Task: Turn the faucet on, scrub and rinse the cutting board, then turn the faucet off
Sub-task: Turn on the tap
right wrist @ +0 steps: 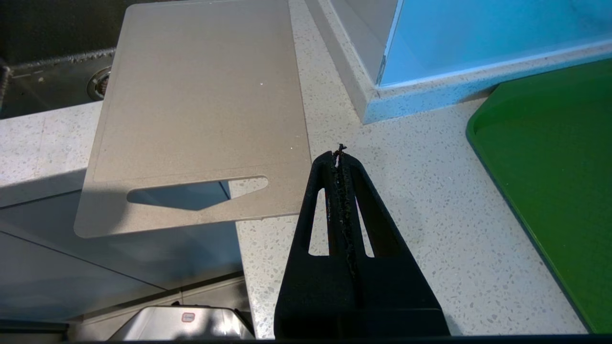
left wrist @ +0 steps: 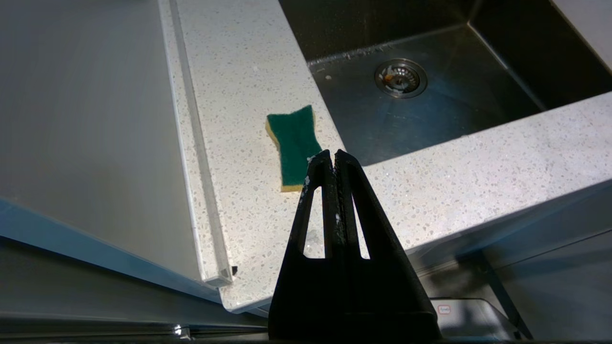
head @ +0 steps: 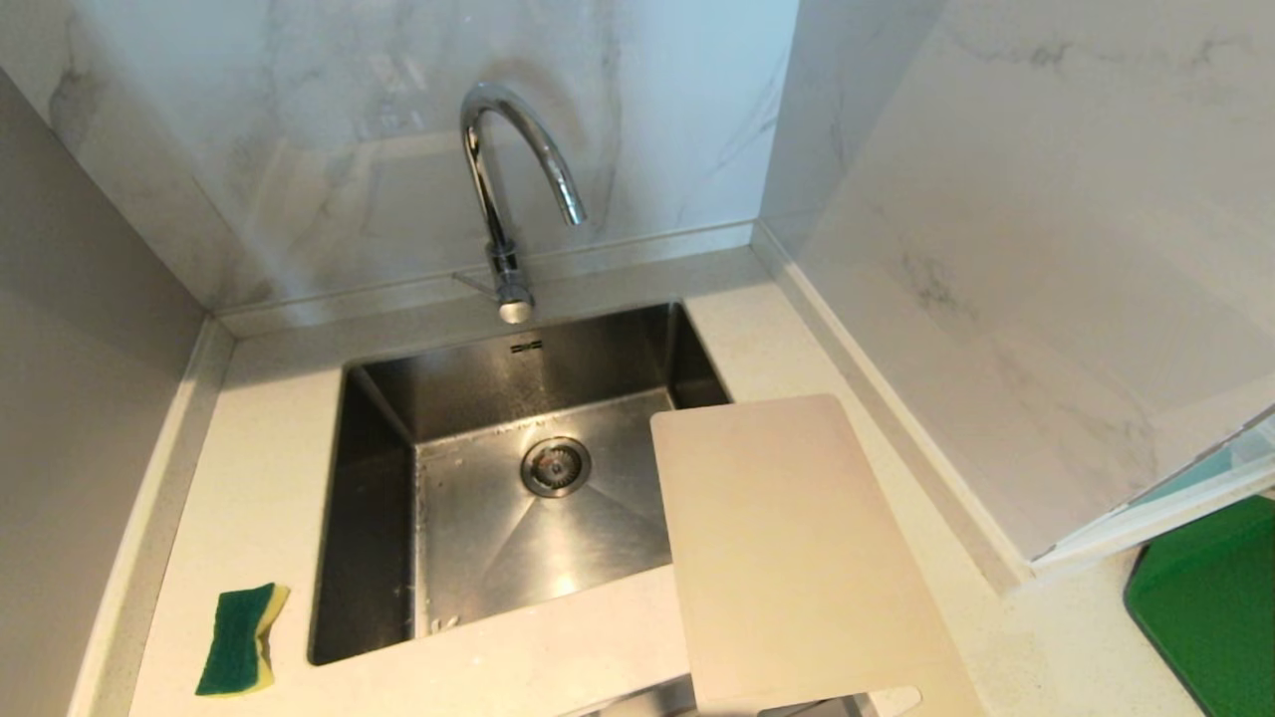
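Nothing running yet; tall chrome gooseneck faucet point(head: 503, 189) standing behind the steel sink point(head: 379, 478). Pale cream plastic cutting board point(head: 797, 548) lying at the sink's right, overhanging basin and counter front. Left gripper point(left wrist: 333, 154) and right gripper point(right wrist: 338, 155) both hanging closed, empty. Judgement: nudge the thin side lever gently, avoiding the spout.

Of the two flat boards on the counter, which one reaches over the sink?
The pale cream plastic cutting board: one corner overhangs the steel sink. The dark green mat lies apart.

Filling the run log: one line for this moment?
chrome gooseneck faucet: no water | cream plastic cutting board: overhanging sink corner | left end effector: shut, empty | right end effector: shut, empty
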Motion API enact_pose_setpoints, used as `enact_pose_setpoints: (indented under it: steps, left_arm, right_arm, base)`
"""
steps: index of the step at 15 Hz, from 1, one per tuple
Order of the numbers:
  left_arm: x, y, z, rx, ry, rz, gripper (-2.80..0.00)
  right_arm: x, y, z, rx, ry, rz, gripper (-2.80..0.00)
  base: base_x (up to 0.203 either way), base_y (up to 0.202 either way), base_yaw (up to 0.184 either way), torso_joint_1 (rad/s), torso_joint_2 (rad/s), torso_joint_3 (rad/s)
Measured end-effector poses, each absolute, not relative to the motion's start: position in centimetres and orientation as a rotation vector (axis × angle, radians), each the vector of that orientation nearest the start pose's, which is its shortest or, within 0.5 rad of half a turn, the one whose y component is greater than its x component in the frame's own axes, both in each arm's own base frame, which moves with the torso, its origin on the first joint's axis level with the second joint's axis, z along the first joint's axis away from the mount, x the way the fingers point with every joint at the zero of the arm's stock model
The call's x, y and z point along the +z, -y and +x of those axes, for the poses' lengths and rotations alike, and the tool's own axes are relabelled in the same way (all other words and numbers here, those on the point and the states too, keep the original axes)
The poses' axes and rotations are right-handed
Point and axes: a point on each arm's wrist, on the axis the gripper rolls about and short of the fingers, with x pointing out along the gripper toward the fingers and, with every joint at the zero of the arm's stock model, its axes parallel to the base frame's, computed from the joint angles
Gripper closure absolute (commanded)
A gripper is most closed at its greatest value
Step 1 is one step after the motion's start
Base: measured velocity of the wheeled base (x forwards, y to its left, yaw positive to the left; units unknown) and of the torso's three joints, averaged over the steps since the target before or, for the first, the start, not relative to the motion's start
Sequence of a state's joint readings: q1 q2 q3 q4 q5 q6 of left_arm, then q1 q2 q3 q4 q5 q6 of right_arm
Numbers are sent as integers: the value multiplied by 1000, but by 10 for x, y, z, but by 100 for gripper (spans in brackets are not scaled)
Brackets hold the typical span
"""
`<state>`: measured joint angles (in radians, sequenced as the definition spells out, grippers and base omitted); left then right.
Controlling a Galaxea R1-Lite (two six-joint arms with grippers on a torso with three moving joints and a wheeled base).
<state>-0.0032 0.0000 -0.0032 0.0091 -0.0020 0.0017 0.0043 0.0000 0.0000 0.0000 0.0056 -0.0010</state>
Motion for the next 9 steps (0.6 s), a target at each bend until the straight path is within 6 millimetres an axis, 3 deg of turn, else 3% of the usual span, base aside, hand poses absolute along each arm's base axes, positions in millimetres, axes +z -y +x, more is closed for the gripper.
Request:
enact_pose_setpoints:
  steps: [9]
  left_arm:
    - [75, 0, -23, -7, -7, 4, 0]
  right_arm:
    - [75, 0, -23, 10, 0, -1, 0]
  base:
    - [0, 0, 0, 0, 0, 0]
